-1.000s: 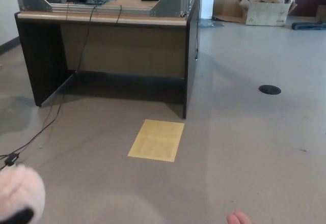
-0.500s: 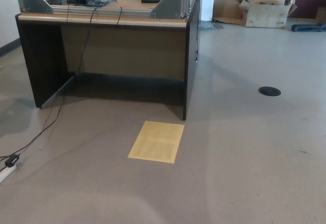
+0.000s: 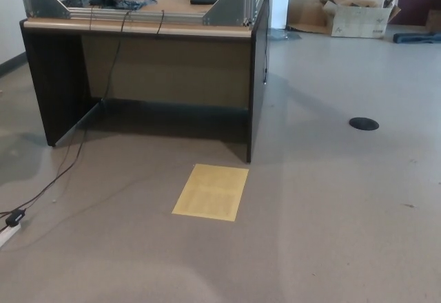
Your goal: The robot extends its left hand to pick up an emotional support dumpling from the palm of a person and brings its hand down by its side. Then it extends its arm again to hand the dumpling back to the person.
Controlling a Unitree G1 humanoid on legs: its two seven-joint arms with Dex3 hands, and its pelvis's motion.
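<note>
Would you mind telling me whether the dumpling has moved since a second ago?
Yes. It showed at the lower left corner then, below the power strip on the floor; now it is out of view, gone past that corner.

Desk (image 3: 145, 62) top cut off; clutter perhaps cables.

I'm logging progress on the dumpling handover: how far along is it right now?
Neither robot hand, the dumpling nor the person shows now, which fits the left hand being down by the robot's side, though the pickup cannot be confirmed. The dark wooden desk, the yellow sheet of paper and the grey floor are visible. Left: extending the arm and handing the dumpling back.
</note>
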